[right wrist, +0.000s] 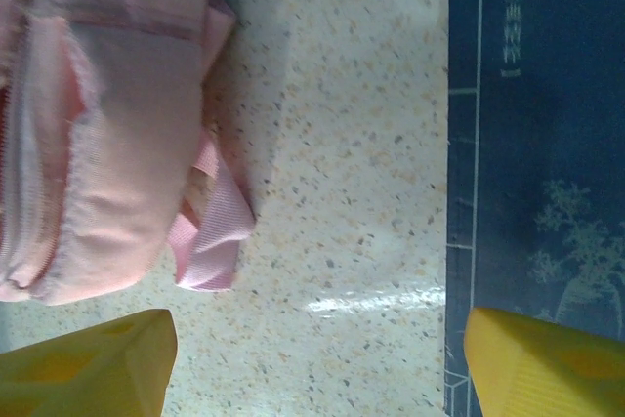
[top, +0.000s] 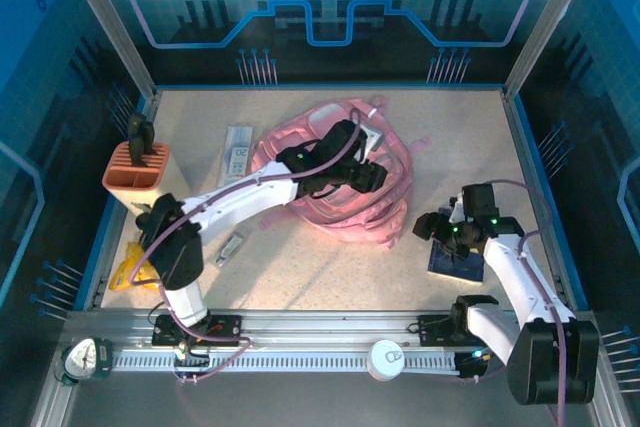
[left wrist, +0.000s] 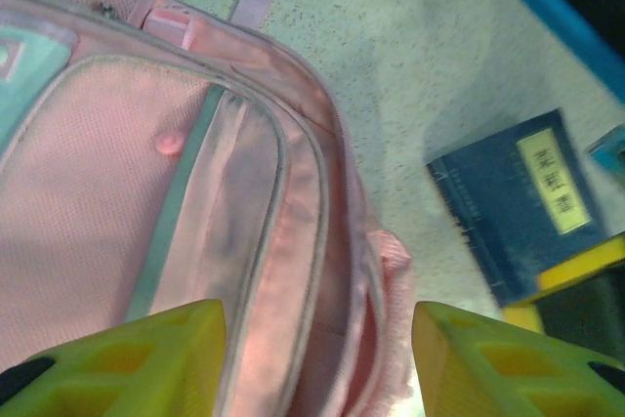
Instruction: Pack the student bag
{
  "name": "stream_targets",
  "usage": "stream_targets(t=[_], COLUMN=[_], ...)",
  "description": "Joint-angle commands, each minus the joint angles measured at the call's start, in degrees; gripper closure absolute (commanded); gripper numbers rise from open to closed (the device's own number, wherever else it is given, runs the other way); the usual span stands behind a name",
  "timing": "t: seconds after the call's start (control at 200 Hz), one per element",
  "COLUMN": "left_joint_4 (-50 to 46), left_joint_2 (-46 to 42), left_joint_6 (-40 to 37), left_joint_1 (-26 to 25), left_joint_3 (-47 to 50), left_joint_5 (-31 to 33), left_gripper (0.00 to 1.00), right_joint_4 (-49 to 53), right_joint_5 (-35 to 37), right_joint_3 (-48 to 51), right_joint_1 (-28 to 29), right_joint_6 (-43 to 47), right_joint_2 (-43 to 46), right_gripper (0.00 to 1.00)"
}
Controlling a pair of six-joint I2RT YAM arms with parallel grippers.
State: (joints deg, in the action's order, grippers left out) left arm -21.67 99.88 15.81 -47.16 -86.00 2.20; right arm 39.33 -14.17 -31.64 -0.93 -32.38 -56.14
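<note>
Packing looks barely begun, by my reckoning: the student bag (top: pixel 345 215) lies slumped on its side in the middle of the counter (top: pixel 330 277), and the things I take for its load are out on the surface. A dark blue book (top: pixel 455 262) sits to the bag's right. A salmon-orange pen holder (top: pixel 135 175) stands at the left edge, a pale flat oblong (top: pixel 238 152) lies just left of the bag, and a small grey piece (top: pixel 230 245) rests beside my left arm. Whether the main compartment is unzipped I cannot tell; my left wrist view shows a pocket panel and seams, no mouth.

My left tool (left wrist: pixel 317 358) hangs over the bag's right flank, jaws parted, gripping nothing. My right tool (right wrist: pixel 312 358) is spread wide and also empty. One finger is above bare counter and the other above the book's near edge, so picking up the book is the likely next step.

For room, a strip of bare counter separates bag and book, with a loose strap end (right wrist: pixel 210 241) lying in it that I would steer round. The book lies near the blue rim (left wrist: pixel 547 7) on the right, so the freer approach is from the bag side. Behind the bag the counter is open.
</note>
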Motion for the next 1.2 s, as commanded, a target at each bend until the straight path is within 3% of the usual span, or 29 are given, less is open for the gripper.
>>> stream_targets(t=[0.0,0.115,0.26,0.565,0.74,0.981,1.196], left_joint_4=[6.75,9.45,14.82,15.69,14.71,15.19,15.08], left_joint_2=[-3.14,-4.18,-4.68,-3.63,-3.99,-6.05,-6.45], left_joint_6=[15.06,23.94,29.41,32.89,33.95,37.48,38.2], left_joint_1=[-0.82,-1.94,-4.2,-7.25,-7.31,-8.14,-9.51], left_joint_3=[6.2,11.23,16.69,18.14,18.02,19.96,20.77], left_joint_5=[-3.23,-4.04,-4.25,-2.08,-1.92,-0.18,0.14], left_gripper=[0.46,0.47,0.49,0.5,0.51,0.57,0.58], right_joint_4=[-1.04,-2.9,-4.44,-10.5,-13.16,-17.09,-8.94], right_joint_5=[-1.85,-2.04,-1.94,-2.99,-3.96,-3.94,-0.58], right_joint_3=[2.0,3.37,4.13,5.69,5.14,2.68,-0.7], right_joint_1=[-0.94,-0.94,-1.12,-0.75,2.31,12.38,12.56], right_joint_6=[-1.09,-1.5,-1.55,-2.75,-4.98,-11.58,-8.83], right_joint_2=[-1.43,-2.59,-4.57,-9.62,-11.08,-13.96,-9.61], right_gripper=[0.22,0.22,0.24,0.38,0.45,0.5,0.47])
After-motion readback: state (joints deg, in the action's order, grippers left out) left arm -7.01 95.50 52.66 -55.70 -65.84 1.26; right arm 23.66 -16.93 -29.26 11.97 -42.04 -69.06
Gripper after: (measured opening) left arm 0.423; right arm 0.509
